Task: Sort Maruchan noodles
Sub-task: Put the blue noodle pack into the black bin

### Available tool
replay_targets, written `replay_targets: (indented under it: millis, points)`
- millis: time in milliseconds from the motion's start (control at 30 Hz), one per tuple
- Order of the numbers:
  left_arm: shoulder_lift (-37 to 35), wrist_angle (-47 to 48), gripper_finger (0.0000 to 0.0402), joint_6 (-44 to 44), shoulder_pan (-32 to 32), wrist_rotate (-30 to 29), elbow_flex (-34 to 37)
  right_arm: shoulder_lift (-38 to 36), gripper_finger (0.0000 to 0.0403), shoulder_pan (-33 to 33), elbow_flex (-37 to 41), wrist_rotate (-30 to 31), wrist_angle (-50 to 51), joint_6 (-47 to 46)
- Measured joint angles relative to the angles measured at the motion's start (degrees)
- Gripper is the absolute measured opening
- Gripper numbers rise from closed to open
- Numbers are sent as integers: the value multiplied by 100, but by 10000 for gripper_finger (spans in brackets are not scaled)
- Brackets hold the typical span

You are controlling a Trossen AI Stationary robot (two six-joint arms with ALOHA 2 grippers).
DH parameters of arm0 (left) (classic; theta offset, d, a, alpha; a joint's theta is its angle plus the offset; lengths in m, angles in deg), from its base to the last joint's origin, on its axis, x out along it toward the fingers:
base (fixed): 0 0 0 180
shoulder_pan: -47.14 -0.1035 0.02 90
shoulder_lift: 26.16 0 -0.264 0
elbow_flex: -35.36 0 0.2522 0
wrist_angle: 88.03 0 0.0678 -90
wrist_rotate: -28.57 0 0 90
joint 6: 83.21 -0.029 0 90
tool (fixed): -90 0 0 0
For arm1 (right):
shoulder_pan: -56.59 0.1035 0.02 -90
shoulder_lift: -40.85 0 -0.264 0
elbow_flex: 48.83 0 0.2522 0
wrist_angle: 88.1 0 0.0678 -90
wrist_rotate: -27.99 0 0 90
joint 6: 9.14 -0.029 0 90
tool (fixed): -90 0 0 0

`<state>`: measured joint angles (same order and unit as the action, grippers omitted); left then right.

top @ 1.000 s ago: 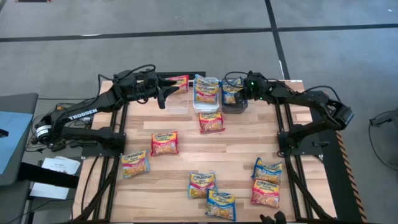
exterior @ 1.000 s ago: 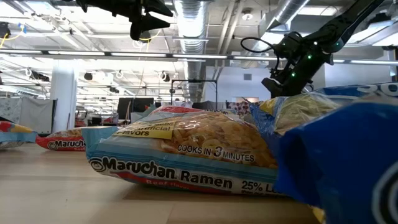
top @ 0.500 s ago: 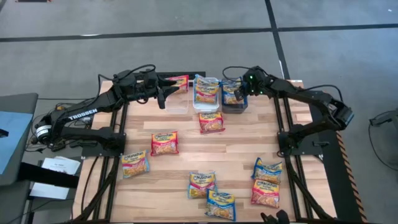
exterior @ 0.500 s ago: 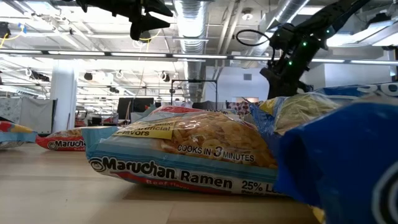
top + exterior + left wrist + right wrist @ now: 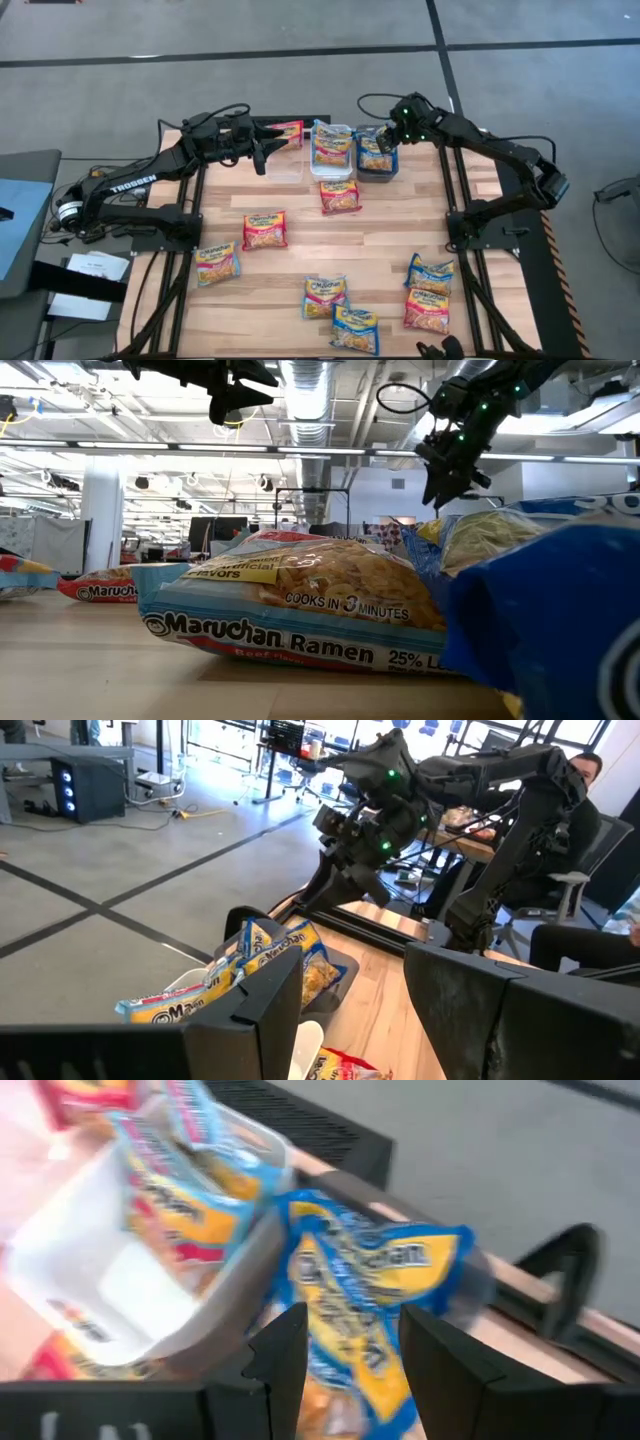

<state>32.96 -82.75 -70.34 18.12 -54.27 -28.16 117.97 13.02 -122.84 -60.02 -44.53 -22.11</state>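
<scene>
The right tool (image 5: pixel 385 141) is held above the dark-grey plastic bin (image 5: pixel 378 166) at the far edge of the wooden slatted counter (image 5: pixel 380 235). Its two dark fingers (image 5: pixel 285 1348) are parted, and nothing is gripped between them; in the right wrist view a blue-banded yellow ramen packet (image 5: pixel 375 1315) is seen just beyond the fingertips, lying in that bin and apart from the fingers. In the low view the right tool (image 5: pixel 440 485) is shown raised well clear of the counter.

The left tool (image 5: pixel 262 152) is held above the far left part of the counter, beside the clear plastic bin (image 5: pixel 285 165). Its fingers (image 5: pixel 245 1020) are partly open and nothing is held.

A red-banded packet (image 5: pixel 287 132) is seen at the far end of the clear bin. Another packet (image 5: pixel 332 146) is lodged in the white plastic bin (image 5: pixel 333 170), between the clear and dark-grey bins. A red-banded packet (image 5: pixel 340 196) lies on the counter just near of the white bin.

The remaining flat square packets are scattered on the near half: a red one (image 5: pixel 265 230) and an orange one (image 5: pixel 217 264) to the left, a pair (image 5: pixel 325 296) and (image 5: pixel 355 328) near the middle, and two more (image 5: pixel 430 272) and (image 5: pixel 427 310) to the right.
</scene>
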Motion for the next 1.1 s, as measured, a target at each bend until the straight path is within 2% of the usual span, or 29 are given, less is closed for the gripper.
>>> replay_targets:
  millis: [167,233,467,767,933,1100]
  points:
    - [-2,-1,165,151,-2,102,0,0,180,47,-28,-1350,102,-45]
    - [0,-5,165,161,-1,141,0,0,180,114,-28,-1588,237,-197]
    - [0,-59,165,274,-2,153,0,0,180,358,-28,-1590,644,-546]
    - [-1,-709,165,452,-2,201,0,39,180,474,-34,-1490,401,-475]
    - [-2,-841,165,438,-3,202,2,485,180,409,-546,-1496,630,-183]
    - [-2,-814,165,436,-93,204,2,1112,180,393,-1184,-1404,1708,128]
